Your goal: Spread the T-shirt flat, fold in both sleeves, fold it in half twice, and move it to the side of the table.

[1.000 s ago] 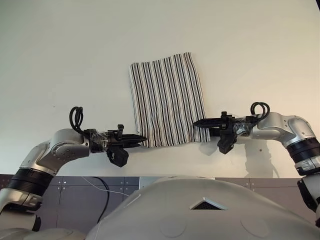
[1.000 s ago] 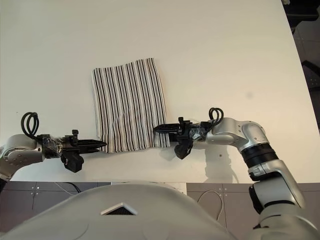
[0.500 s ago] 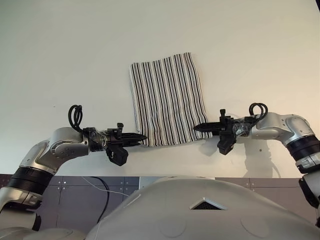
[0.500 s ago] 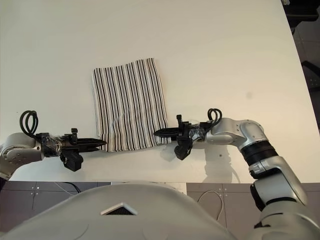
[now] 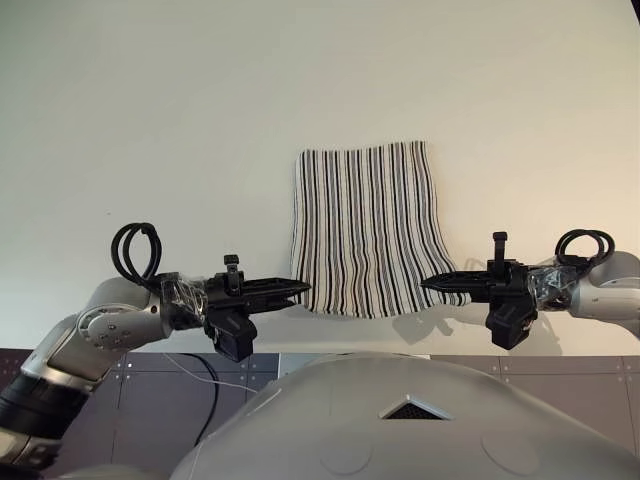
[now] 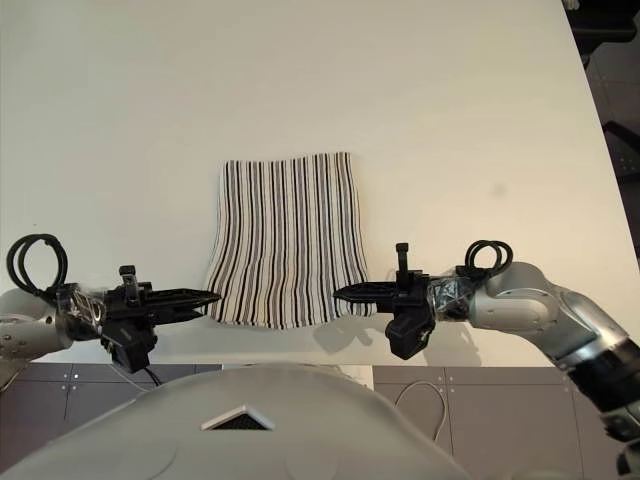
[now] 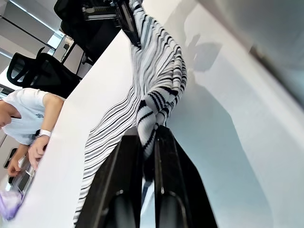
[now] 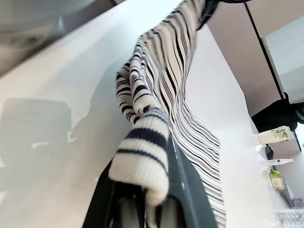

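Both arms have drawn back toward the robot since a second ago, and the T-shirt (image 5: 368,225) has come with them: it lies nearer the front edge of the table (image 5: 150,120) and further to the robot's right, its near hem now splayed wider than its far hem.

Nearest, just inside the table's front edge, the left fingers (image 5: 275,287) are pinched narrow on the shirt's near left corner, and the right fingers (image 5: 450,283) are pinched the same way on its near right corner. The wrist views confirm both grips, with striped cloth bunched between each pair of closed fingers (image 7: 126,156) (image 8: 183,180). The two arms point inward at each other, level and low, and the near hem hangs slack between them, slightly off the surface, casting a thin shadow beneath it.

Beyond the hem, the shirt's body slopes down and rests flat on the table as a narrow striped rectangle. No sleeves stick out, so they look already folded in. Gripping both near corners together probably serves to carry that hem over to the far one for a half fold.
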Controlling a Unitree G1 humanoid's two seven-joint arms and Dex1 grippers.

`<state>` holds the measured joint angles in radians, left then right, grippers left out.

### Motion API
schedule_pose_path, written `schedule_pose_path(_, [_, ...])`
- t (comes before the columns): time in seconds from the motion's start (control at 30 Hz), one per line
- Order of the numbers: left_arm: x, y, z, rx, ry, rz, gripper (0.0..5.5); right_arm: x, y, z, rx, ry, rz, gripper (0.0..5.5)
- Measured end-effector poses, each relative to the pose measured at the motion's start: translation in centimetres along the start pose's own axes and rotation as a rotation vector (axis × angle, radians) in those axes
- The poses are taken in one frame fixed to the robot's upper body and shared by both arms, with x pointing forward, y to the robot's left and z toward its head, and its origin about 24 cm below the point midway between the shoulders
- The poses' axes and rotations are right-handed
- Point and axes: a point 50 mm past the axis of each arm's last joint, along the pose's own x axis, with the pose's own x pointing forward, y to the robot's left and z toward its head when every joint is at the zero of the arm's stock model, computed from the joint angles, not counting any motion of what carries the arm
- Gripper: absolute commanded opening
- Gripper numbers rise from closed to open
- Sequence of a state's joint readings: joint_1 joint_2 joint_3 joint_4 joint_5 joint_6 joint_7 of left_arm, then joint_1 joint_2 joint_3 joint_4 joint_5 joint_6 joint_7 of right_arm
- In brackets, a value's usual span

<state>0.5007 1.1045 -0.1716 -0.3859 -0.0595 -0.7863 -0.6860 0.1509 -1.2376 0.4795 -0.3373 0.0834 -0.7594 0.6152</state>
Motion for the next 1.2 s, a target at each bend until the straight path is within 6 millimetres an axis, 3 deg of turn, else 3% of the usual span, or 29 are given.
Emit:
schedule_pose_path(0.1, [-0.1,0.6,1.1,-0.080,0.007,0.046,0.12,-0.5,-1.1,1.7,0.198,-0.003,-0.031,0.10])
schedule_pose_path(0.2, [0.2,2.1,-0.3,-0.176,0.090,0.120,0.12,-0.9,-3.3,0.4,0.409,0.044,-0.072,0.10])
schedule_pose_path(0.4, [2.7,8.1,-6.2,-0.421,0.215,0.282,0.12,0.5,-8.6,-7.2,0.686,0.075,-0.155,0.10])
schedule_pose_path(0.53, [4.1,10.1,-8.6,-0.514,0.255,0.294,0.12,1.8,-10.5,-10.5,0.754,0.109,-0.159,0.10])
schedule_pose_path(0.6, [4.2,9.9,-9.6,-0.545,0.296,0.280,0.12,2.8,-10.8,-11.6,0.761,0.129,-0.120,0.10])
schedule_pose_path(0.63, [4.2,9.5,-9.9,-0.557,0.317,0.265,0.48,3.2,-10.8,-12.1,0.766,0.146,-0.095,0.10])
schedule_pose_path(0.77, [4.8,7.3,-11.2,-0.578,0.418,0.156,1.05,4.1,-9.5,-14.5,0.795,0.280,-0.044,0.90])
schedule_pose_path(0.83, [4.8,7.2,-11.2,-0.549,0.437,0.152,1.31,3.9,-9.3,-15.0,0.797,0.307,-0.057,1.20])
schedule_pose_path(1.03, [4.0,8.1,-12.2,-0.567,0.463,0.352,1.37,2.9,-10.7,-15.7,0.826,0.273,-0.287,1.27])
schedule_pose_path(1.13, [3.6,8.6,-12.2,-0.553,0.465,0.425,1.37,3.3,-12.3,-14.5,0.780,0.176,-0.371,1.27])
schedule_pose_path(1.2, [3.3,8.8,-12.3,-0.555,0.478,0.447,1.37,3.8,-12.1,-13.9,0.762,0.148,-0.371,1.27])
